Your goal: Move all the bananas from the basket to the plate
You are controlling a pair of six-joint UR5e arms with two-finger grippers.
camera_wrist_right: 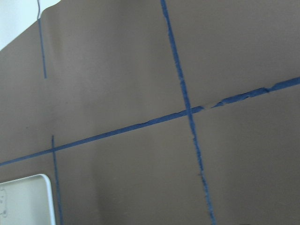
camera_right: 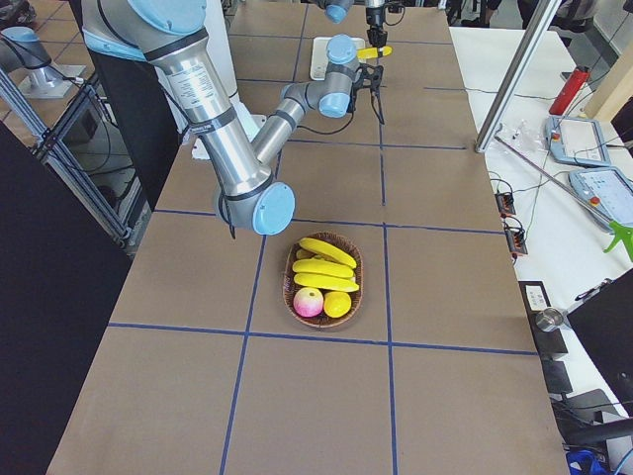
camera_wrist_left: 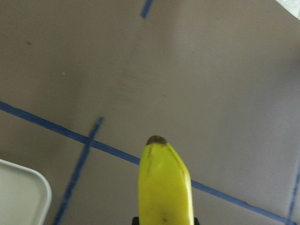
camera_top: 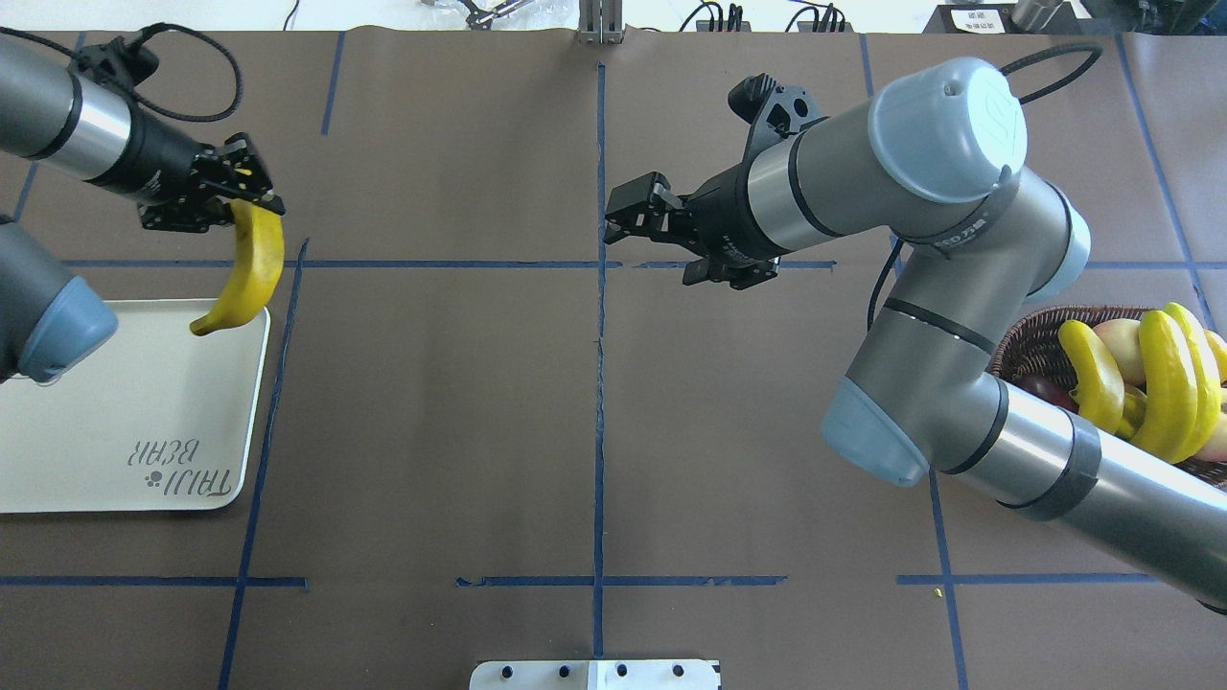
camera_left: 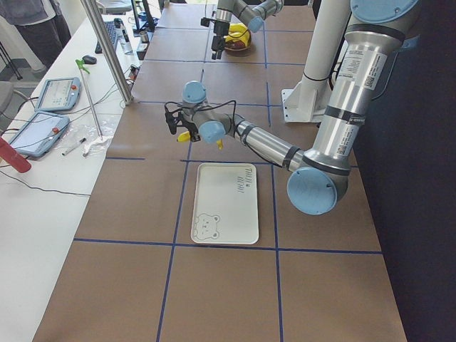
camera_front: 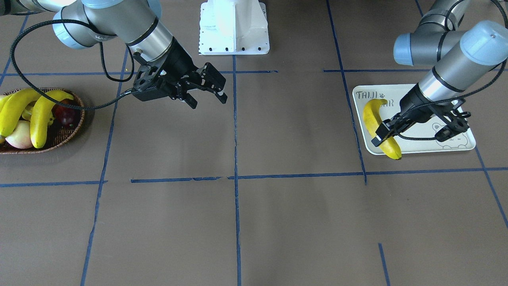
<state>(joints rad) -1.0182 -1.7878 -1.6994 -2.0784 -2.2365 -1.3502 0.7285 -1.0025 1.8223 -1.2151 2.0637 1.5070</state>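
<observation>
My left gripper is shut on one yellow banana and holds it in the air by the cream "TAIJI BEAR" plate, near the plate's corner. In the front view the gripper and banana show over the plate's edge. The left wrist view shows the banana and a plate corner. My right gripper is open and empty above the table's middle. Three bananas lie in the wicker basket; they also show in the overhead view.
The basket also holds a pink apple, a dark red fruit and a small yellow fruit. The white robot base stands at the table's edge. Blue tape lines cross the brown table. Tablets and cables lie on a side table.
</observation>
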